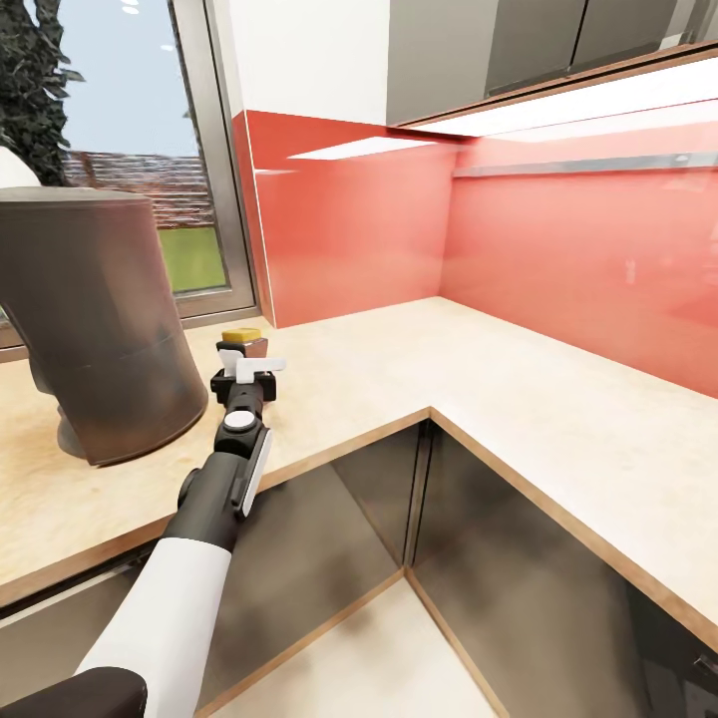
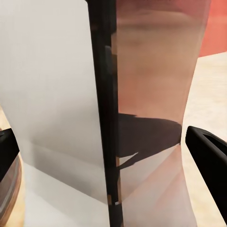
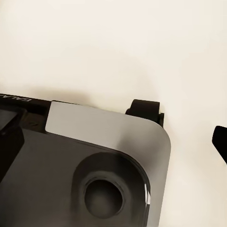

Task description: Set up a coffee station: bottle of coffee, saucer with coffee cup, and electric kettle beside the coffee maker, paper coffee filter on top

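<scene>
The bottle of coffee [image 1: 243, 342], dark with a yellow-gold cap, stands on the light wood kitchen countertop [image 1: 558, 399], just right of the tall dark grey coffee maker [image 1: 95, 319]. My left gripper [image 1: 251, 366] reaches in from the counter's front edge and is shut on the bottle's lower part. In the left wrist view the bottle [image 2: 142, 94] spans the gap between the two black fingers [image 2: 208, 161]. My right gripper [image 3: 113, 137] is open and holds nothing, hanging over the robot's own dark base [image 3: 71, 179] and the pale floor.
The countertop turns a corner and runs on to the right under a red backsplash [image 1: 558, 249]. A window [image 1: 150, 150] sits behind the coffee maker. Glossy dark cabinet fronts [image 1: 499, 578] stand below the counter, and grey wall cabinets [image 1: 519, 40] hang above.
</scene>
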Controlling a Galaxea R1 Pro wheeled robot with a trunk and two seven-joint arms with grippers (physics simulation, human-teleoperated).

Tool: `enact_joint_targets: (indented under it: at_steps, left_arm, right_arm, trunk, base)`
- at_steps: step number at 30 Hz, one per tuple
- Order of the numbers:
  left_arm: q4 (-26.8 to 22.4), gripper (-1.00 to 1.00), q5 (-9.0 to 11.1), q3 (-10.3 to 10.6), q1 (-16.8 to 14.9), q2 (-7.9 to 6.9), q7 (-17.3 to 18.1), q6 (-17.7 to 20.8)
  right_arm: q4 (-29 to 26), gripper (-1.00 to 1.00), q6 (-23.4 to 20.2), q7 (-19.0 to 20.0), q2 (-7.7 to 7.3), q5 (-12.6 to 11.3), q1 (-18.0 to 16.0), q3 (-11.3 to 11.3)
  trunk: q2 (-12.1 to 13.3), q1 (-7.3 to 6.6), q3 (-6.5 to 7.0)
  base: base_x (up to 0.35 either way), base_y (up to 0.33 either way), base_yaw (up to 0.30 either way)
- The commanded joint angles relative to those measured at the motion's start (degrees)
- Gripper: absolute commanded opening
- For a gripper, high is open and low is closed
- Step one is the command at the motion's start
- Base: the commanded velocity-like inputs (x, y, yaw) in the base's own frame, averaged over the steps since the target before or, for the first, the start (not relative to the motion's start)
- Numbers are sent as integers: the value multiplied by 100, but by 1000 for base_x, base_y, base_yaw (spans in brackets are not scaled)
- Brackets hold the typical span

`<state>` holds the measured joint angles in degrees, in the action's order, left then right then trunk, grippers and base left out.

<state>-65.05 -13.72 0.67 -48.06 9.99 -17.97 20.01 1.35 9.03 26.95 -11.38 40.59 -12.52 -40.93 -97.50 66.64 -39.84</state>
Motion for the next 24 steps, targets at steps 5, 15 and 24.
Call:
enact_joint_targets:
  at_steps: [5, 15, 24]
  left_arm:
    - [56, -100, -18, -6, -2, 0, -14, 54]
    - [51, 100, -7, -6, -2, 0, -14, 55]
    - [48, 100, -2, -6, -2, 0, -14, 55]
  right_arm:
    - [11, 100, 28, 3, -5, 55, -5, -42]
    - [13, 100, 28, 5, -5, 55, -5, -46]
    - [14, 100, 28, 4, -5, 55, -5, -47]
  trunk:
    - [-2, 0, -7]
    - [-2, 0, -7]
    - [-2, 0, -7]
  base:
    - [0, 0, 0]
    - [0, 0, 0]
    - [0, 0, 0]
